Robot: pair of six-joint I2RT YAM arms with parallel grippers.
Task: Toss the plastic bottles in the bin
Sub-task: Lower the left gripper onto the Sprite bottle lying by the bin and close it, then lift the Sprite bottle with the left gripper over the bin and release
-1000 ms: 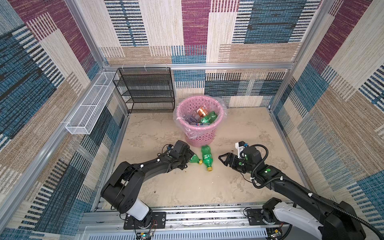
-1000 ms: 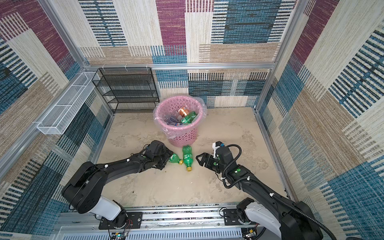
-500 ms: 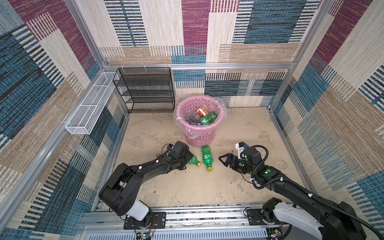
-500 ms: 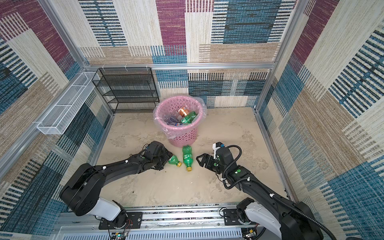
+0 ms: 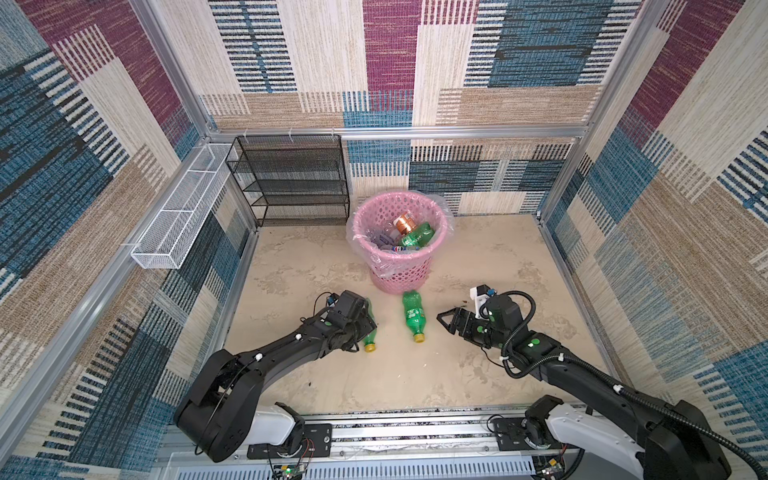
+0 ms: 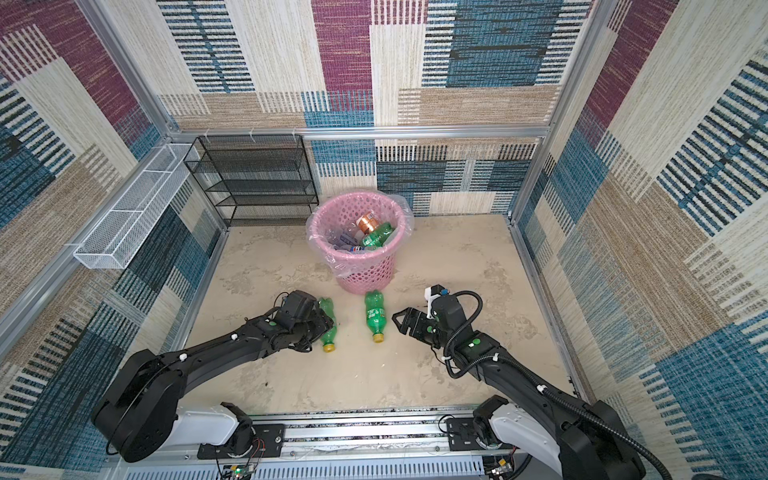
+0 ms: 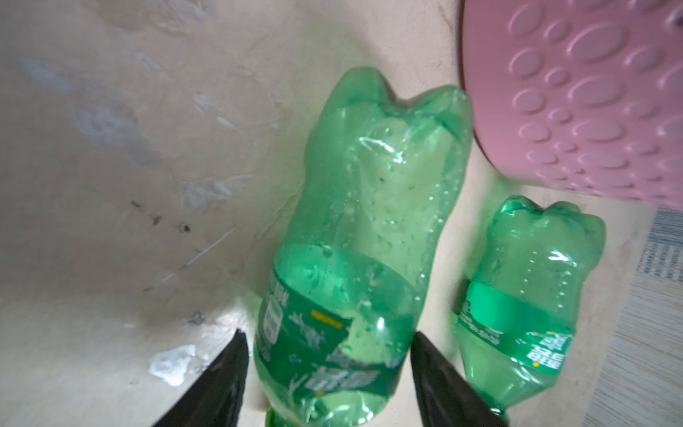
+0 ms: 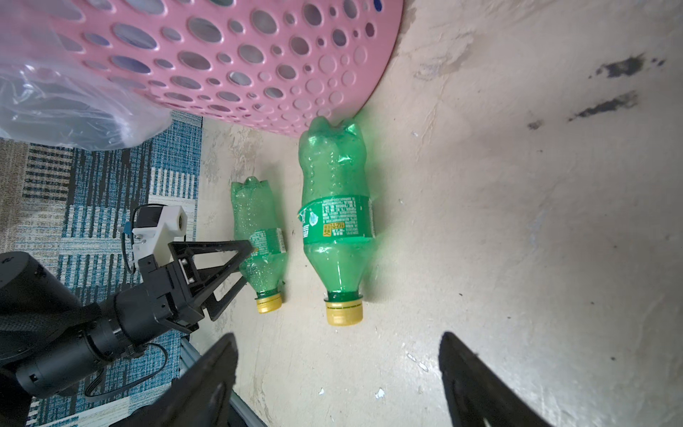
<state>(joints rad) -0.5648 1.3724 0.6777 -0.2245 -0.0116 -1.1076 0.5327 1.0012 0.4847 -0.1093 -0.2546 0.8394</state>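
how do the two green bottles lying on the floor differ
The left green bottle lies between the fingers of the left gripper; the right green bottle lies free, ahead of the open right gripper. The right green bottle's base reaches the bin's foot; the left green bottle lies apart from it. Both are green, yellow-capped, on their sides, caps pointing away from the bin.
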